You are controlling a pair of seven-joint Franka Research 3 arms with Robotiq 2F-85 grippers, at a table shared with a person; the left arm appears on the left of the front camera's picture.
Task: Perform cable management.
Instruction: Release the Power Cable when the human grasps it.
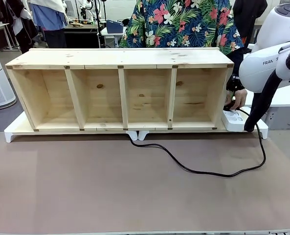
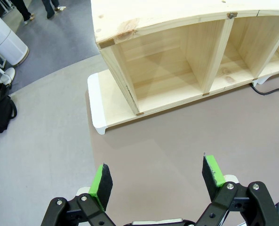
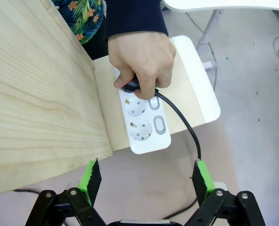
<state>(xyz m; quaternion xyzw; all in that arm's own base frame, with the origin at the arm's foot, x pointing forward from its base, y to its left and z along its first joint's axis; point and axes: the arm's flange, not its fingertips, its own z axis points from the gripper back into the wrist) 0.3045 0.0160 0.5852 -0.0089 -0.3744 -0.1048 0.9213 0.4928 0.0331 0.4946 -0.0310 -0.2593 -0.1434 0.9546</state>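
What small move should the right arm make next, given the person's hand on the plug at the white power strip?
Probably hold the right gripper open above the white power strip and wait. The person's hand grips the black plug at the strip's far socket, and the thin black cable trails between the open fingers. Descending now would risk crowding the hand; once it withdraws, lowering toward the cable looks reasonable.

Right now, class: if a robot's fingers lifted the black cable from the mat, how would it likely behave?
Probably floppy: the cable lies in loose curves on the mat. Likely light, being thin. It may tug, since a person's hand holds its plug at the power strip.
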